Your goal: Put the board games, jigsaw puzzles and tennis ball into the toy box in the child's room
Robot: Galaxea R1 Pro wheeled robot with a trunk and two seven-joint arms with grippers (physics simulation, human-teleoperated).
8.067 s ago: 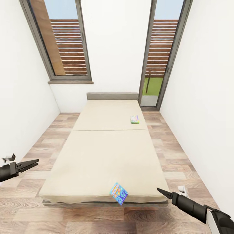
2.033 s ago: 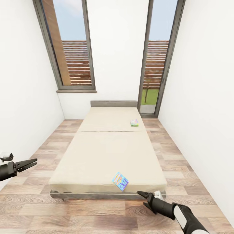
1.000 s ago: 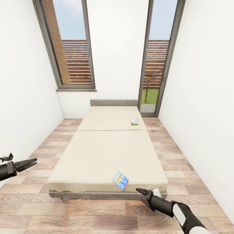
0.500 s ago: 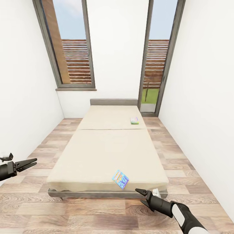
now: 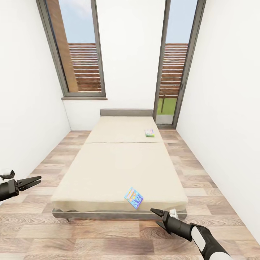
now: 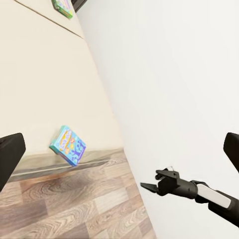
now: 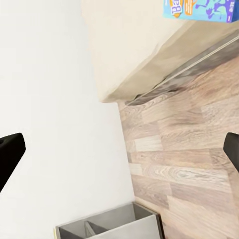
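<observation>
my view: bed carries blue game at near edge, green game far side. right gripper low before bed foot, fingers spread. left gripper out at side, wide gap.

The flat blue printed game box is showing cut-off letters, seemingly "Ba"; nothing else is reading clearly.

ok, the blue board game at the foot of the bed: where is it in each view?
Head view: blue board game at the bed's near edge, low centre.
Left wrist view: same box, above the floorboards.
Right wrist view: cut off at the frame edge.
Shared landmark: the bed's beige foot edge, under the box in all three.
</observation>
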